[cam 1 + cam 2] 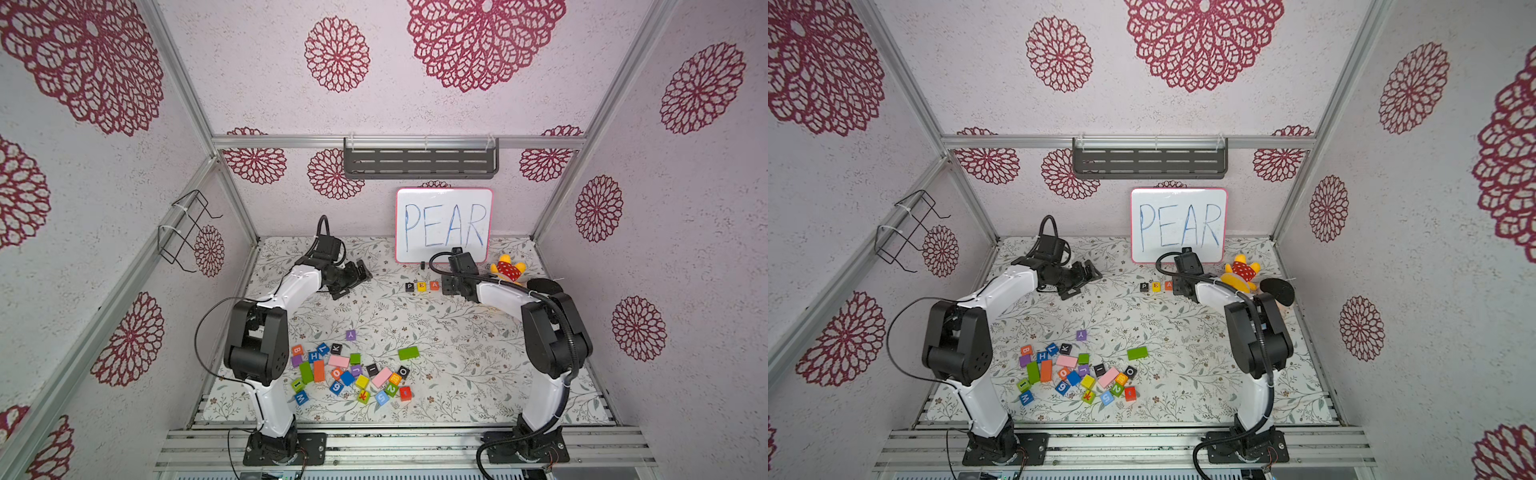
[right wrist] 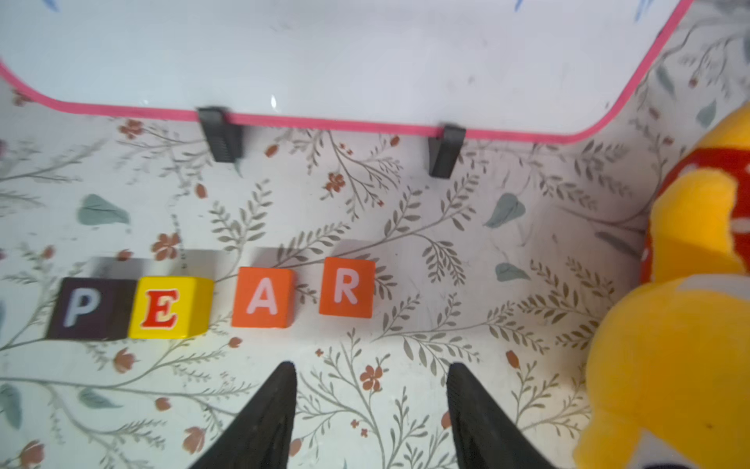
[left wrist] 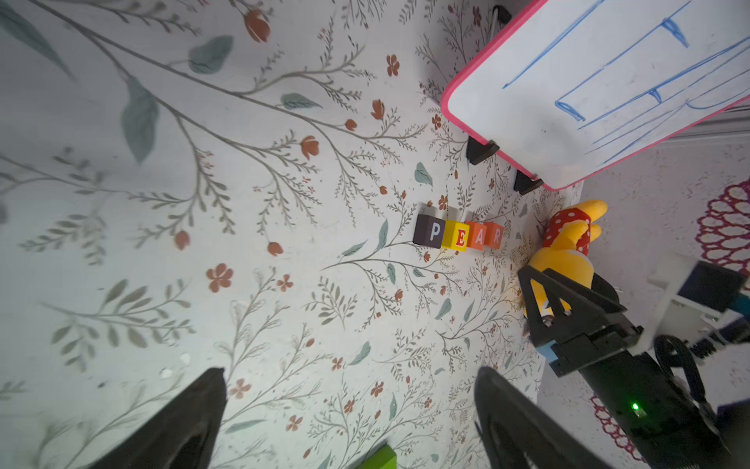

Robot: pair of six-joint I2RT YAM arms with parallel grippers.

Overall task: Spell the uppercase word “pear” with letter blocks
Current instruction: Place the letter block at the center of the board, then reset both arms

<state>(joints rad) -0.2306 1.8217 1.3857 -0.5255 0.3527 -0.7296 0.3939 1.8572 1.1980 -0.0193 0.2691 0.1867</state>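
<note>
R (image 2: 346, 287) sat just ahead of spread, empty right jaws in wrist views, hidden behind right arm (image 1: 496, 296) in both top views, left jaws stood wide.

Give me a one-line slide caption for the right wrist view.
Open right gripper facing the row of P block, E block, A block and R block before the whiteboard.

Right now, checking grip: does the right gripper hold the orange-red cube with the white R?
No: the orange-red R cube sits on the table ahead of the open right gripper.
</note>
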